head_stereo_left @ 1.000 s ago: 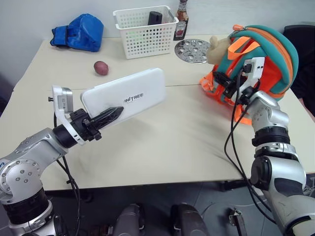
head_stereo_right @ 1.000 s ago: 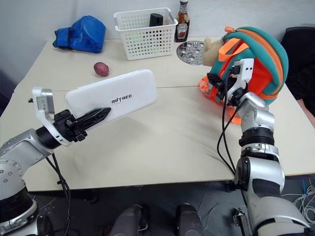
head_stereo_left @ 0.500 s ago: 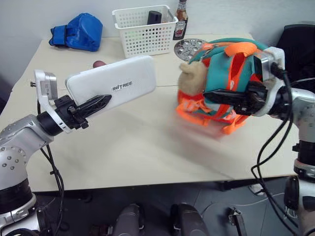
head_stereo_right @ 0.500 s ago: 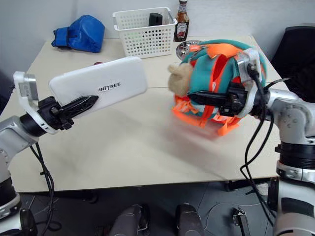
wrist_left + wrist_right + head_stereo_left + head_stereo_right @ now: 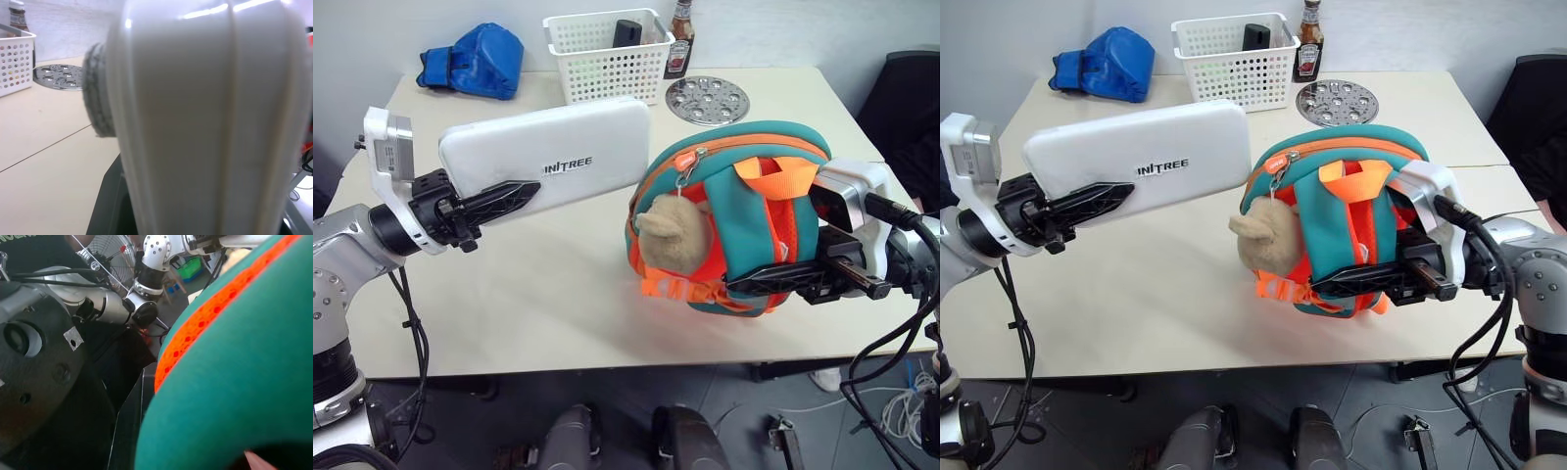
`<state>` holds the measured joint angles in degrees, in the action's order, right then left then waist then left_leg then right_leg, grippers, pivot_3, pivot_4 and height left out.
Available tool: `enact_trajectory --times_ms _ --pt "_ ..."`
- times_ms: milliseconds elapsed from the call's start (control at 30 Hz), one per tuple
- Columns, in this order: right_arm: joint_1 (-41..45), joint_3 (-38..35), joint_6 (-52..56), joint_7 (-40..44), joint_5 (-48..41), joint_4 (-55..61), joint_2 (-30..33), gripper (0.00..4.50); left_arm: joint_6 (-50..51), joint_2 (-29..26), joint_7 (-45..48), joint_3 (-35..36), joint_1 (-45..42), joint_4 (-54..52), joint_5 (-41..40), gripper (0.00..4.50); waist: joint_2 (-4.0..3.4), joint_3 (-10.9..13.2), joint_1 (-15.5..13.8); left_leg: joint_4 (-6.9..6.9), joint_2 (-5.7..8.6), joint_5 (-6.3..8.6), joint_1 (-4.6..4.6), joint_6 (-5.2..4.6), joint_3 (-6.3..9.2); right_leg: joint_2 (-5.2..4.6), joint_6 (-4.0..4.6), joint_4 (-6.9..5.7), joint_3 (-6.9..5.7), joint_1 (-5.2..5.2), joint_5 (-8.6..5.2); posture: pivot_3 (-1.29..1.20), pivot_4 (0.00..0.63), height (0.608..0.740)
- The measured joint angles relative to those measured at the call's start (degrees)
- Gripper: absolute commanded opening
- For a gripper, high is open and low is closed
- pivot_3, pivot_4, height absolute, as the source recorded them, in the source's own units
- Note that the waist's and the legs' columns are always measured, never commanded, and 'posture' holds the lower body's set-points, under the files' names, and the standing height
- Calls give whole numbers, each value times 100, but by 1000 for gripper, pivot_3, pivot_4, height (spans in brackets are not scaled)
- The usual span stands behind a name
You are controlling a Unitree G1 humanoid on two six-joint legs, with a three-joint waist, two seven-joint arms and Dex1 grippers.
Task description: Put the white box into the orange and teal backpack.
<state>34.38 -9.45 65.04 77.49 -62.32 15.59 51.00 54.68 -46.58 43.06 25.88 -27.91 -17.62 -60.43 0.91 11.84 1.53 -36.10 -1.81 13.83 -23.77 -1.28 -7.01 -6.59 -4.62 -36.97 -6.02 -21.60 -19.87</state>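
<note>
So right now I've got the white box (image 5: 548,162) clamped in my left gripper (image 5: 499,201), fingers pinching one short end, and the whole long body of it sticks out in the air toward the orange and teal backpack (image 5: 744,230). Its far end sits just beside the top of the backpack, close to the zipper pull (image 5: 683,174), not touching as far as I can tell.

My right gripper (image 5: 773,282) is closed tight on the backpack's strap side, low on the bag, holding it upright near the front edge of the table (image 5: 558,313). The beige plush toy (image 5: 668,235) dangles on the side of the backpack that faces the box.

What worries me:
- From here the zipper looks mostly shut. I can't see a real opening, so if I just shove the box at the backpack it'll bump the fabric and push the bag over or out of my right grip.
- I'm holding the box by one end only, so any nudge against the backpack could lever it loose from my left fingers.
- The plush toy hangs right by where the box would go in and could snag it.
- The backpack stands close to the table's front edge, so one slip on the strap and it could tip off.
</note>
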Motion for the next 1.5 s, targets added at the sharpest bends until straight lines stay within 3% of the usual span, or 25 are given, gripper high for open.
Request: enact_trajectory --times_ms 300,533,767,1267,1367,1500 --pt "178 19 -1 -350 -42 -298 -164 19 -852 -693 1142 -948 42 42 950 1332 2 1 -12 2 2 -1 0 2 -2 1 1 6 1 -2 0 0 150 740" --pt "120 18 -52 -367 -29 -285 -158 19 -1637 -1032 2118 -1772 -625 796 1923 1332 2 1 -87 -1 2 -1 -22 -3 -2 0 1 12 -2 -17 0 0 150 740" --pt "76 47 -173 -365 21 -224 -156 19 -1651 -273 2305 -2584 -1827 1344 2411 1332 4 2 -202 -19 8 -9 -48 -17 -4 1 -5 -2 -4 -38 3 0 150 740" --pt "-212 366 -618 -131 270 111 -130 19 -1711 552 2549 -2923 -2559 1847 2833 1332 8 5 -145 -39 4 -17 -46 -19 -5 5 -12 -19 -1 -38 7 0 150 740" --pt "-205 479 -661 -74 307 163 -130 19 -1922 953 2547 -3183 -2571 1965 3076 1332 9 5 -152 -45 6 -16 -46 -20 -4 4 -12 -26 -1 -37 7 0 150 740" --pt "-15 583 -662 -83 317 209 -201 19 -2439 1890 2356 -3701 -2788 2605 3621 1332 12 7 -183 -86 4 -10 -51 -28 3 4 -12 -50 -5 -35 7 0 150 740"
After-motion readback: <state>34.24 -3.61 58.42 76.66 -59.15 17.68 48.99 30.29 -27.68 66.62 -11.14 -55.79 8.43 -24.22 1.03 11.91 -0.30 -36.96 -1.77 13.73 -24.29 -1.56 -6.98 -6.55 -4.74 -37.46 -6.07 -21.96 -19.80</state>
